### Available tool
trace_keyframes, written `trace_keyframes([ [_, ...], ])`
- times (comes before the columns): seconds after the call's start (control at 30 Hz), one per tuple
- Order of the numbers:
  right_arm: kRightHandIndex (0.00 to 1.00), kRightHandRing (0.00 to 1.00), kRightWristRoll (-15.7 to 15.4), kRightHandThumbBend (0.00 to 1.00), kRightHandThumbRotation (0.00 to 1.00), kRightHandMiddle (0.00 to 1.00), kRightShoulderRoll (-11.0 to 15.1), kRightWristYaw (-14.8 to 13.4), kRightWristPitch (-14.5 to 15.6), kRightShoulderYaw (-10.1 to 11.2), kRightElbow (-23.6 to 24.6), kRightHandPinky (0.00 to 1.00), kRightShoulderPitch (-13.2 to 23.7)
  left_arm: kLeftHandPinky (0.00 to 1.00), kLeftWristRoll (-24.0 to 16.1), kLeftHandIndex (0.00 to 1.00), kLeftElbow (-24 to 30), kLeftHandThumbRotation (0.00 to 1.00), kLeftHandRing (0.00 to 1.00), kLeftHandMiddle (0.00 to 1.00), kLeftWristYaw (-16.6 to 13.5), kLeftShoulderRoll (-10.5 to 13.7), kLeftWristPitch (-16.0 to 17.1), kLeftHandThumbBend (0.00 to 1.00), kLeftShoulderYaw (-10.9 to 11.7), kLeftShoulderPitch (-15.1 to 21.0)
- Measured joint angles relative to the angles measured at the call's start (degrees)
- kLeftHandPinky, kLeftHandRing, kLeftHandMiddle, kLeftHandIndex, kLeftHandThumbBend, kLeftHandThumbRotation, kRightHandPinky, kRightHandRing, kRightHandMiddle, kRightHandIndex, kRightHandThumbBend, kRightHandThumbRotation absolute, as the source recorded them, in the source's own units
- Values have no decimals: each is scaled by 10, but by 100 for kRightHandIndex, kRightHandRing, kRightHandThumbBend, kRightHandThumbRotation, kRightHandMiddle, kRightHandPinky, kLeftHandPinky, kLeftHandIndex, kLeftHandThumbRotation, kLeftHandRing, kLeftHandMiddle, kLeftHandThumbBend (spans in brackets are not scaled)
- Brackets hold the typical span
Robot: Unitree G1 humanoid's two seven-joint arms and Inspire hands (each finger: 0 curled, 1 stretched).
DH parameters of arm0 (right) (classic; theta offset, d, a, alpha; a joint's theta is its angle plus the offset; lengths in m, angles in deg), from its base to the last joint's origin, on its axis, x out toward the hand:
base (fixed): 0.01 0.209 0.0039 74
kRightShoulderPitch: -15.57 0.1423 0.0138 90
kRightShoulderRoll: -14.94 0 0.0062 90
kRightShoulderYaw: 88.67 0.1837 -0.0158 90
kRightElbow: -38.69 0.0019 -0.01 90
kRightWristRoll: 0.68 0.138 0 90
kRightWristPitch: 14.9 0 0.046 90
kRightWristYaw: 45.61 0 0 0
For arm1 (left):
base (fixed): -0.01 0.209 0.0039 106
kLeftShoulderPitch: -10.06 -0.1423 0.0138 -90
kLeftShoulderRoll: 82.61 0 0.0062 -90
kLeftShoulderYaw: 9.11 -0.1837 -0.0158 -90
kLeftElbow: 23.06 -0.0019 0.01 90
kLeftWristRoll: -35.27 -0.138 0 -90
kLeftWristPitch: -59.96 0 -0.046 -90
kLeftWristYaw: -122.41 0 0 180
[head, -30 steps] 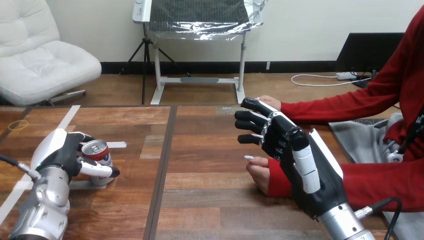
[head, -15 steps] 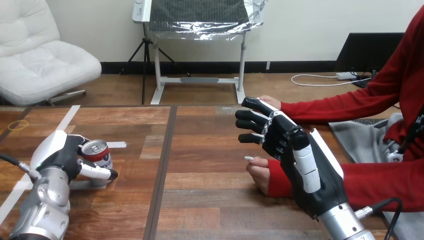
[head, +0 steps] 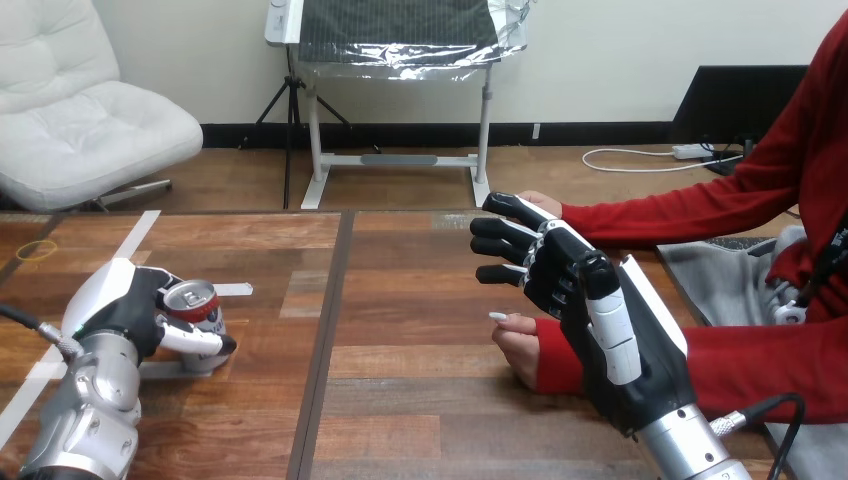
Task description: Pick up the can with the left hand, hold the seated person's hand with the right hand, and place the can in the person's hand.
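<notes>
A red and silver can (head: 200, 318) stands upright on the wooden table (head: 420, 300) at the left. My left hand (head: 125, 305) wraps it, fingers behind and thumb curled across its front. My right hand (head: 575, 290) hovers at the right with its fingers straight and spread, pointing left. Below and behind it lies the person's hand (head: 518, 340) with a red sleeve, resting on the table; my right hand is over it and I cannot tell if they touch. The person's other hand (head: 538, 203) rests farther back, partly hidden by my fingers.
A strip of white tape (head: 130, 238) runs along the table's left part, and a small ring (head: 36, 250) lies at the far left. A dark seam (head: 335, 300) divides the tabletop. A grey cloth (head: 720, 280) lies at the right by the person.
My left hand and the can have not shifted. The right hand and the person's hands have stayed in place.
</notes>
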State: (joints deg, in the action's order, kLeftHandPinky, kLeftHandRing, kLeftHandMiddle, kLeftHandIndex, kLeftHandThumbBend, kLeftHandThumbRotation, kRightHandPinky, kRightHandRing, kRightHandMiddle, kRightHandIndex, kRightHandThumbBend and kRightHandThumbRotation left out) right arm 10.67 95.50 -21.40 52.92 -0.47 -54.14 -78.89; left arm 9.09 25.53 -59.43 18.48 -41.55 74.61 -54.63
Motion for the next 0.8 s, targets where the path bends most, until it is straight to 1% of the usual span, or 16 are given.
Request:
trace_keyframes([
  [0.2,86,82,0,85,100,82,0,0,0,0,1,76,0,42,0,52,1,0,49,53,-20,0,15,73,1,0],
  [0.47,86,82,0,85,100,82,0,0,0,0,1,76,0,41,0,52,2,0,48,52,-27,0,18,72,1,0],
  [0.8,86,82,0,86,100,82,0,0,0,0,1,76,0,40,4,51,1,0,46,51,-35,-2,19,74,1,0],
])
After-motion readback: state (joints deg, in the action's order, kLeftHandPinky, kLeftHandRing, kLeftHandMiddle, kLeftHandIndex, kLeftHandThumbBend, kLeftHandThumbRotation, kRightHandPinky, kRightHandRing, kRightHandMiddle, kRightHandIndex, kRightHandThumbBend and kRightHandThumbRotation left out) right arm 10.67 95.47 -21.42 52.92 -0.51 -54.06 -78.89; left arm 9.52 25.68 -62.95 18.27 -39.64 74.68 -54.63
